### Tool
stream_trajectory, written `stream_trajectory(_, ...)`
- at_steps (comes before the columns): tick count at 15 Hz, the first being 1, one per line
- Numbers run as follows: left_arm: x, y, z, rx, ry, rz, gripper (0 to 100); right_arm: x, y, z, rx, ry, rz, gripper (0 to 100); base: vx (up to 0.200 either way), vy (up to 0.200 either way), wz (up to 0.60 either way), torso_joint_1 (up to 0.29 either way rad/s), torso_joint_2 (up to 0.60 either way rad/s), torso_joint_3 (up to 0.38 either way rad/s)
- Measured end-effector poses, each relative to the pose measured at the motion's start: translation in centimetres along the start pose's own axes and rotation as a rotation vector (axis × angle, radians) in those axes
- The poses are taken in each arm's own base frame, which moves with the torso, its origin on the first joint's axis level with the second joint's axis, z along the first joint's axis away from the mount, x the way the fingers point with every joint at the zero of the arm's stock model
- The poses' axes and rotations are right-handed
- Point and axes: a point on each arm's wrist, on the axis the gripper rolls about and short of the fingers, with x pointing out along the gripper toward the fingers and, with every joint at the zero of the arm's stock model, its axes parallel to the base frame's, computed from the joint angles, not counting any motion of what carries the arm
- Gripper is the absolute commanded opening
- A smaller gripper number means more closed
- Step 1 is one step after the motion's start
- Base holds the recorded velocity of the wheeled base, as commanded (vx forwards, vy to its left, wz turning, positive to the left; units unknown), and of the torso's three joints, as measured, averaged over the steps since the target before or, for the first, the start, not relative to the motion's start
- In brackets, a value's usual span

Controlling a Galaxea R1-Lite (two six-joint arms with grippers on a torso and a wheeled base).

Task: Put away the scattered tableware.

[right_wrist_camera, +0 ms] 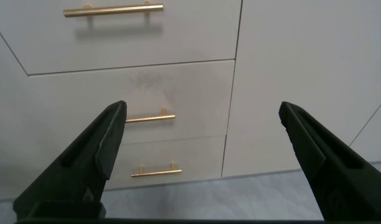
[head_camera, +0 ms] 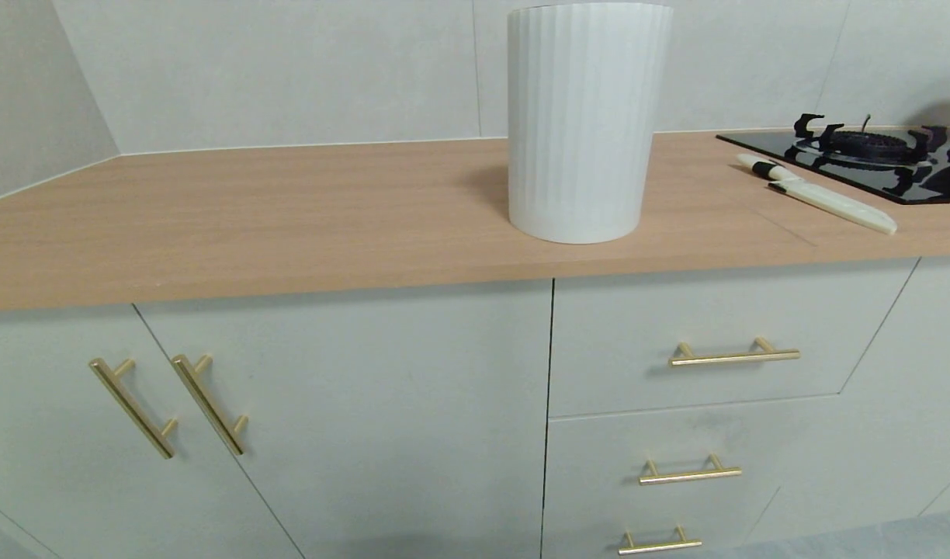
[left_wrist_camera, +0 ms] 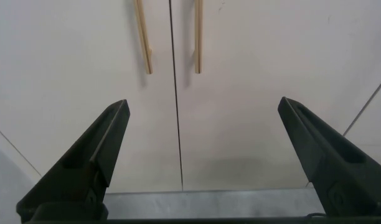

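A tall white ribbed container (head_camera: 587, 120) stands on the wooden countertop (head_camera: 289, 217), right of its middle. A cream-bladed knife (head_camera: 820, 194) with a black band on its handle lies flat on the counter at the far right, beside the hob. My left gripper (left_wrist_camera: 203, 109) is open and holds nothing; it faces the cabinet doors low down. My right gripper (right_wrist_camera: 203, 112) is open too, with nothing between its fingers, and faces the drawer fronts.
A black glass hob (head_camera: 871, 159) with a burner grate sits at the counter's back right. Below are pale cabinet doors with two gold handles (head_camera: 168, 404) and a stack of three drawers with gold handles (head_camera: 735, 355). Tiled walls close the back and left.
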Motion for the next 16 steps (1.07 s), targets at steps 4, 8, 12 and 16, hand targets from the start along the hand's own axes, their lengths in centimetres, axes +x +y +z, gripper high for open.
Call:
stream_trajectory(4, 0.00, 0.00, -0.01, 0.000, 0.000, 0.000, 100, 0.00, 0.00, 0.00, 0.000, 0.000, 0.001, 100, 0.000, 0.000, 0.00, 0.000, 0.00, 0.000)
stream_trajectory(8, 0.01, 0.00, -0.02, 0.000, 0.000, 0.000, 100, 0.00, 0.00, 0.00, 0.000, 0.000, 0.001, 100, 0.000, -0.150, 0.00, -0.003, 0.00, 0.003)
stream_trajectory(12, 0.00, 0.00, 0.00, 0.000, 0.000, 0.001, 100, 0.00, 0.00, 0.00, 0.000, 0.000, 0.002, 100, 0.000, -0.150, 0.00, 0.002, 0.00, 0.004)
stream_trajectory(16, 0.00, 0.00, 0.00, 0.000, 0.000, -0.001, 100, 0.00, 0.00, 0.00, 0.000, 0.000, 0.000, 100, 0.000, 0.000, 0.00, 0.000, 0.00, 0.000)
